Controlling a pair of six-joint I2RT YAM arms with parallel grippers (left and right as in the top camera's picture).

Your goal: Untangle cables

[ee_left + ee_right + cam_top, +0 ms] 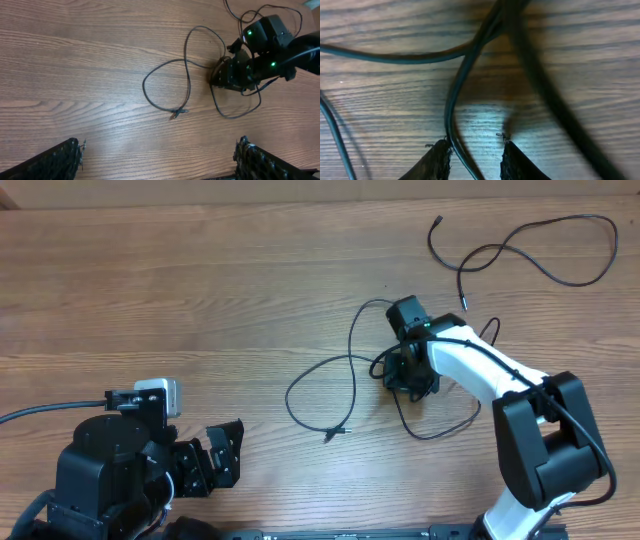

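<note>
Mid-table: I see the looped cables (pixel 352 365) spreading left from under my right gripper (pixel 400 375), one strand between its fingers (pixel 437 160).
Far right: separate cable (pixel 500 248), well apart.
Near left: my left gripper (pixel 225 450), above the table (pixel 150 300).

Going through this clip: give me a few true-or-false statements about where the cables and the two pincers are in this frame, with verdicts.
1. The left pincer is open and holds nothing. True.
2. The right pincer hangs over the far cable. False: it is down at the tangle in the middle of the table, and the far cable lies alone near the far edge.
3. A thin cable passes between the right pincer's fingers. True, as the right wrist view shows.
4. The plug of the looped cable lies under the left pincer. False: it lies on the table, apart from both pincers.
</note>
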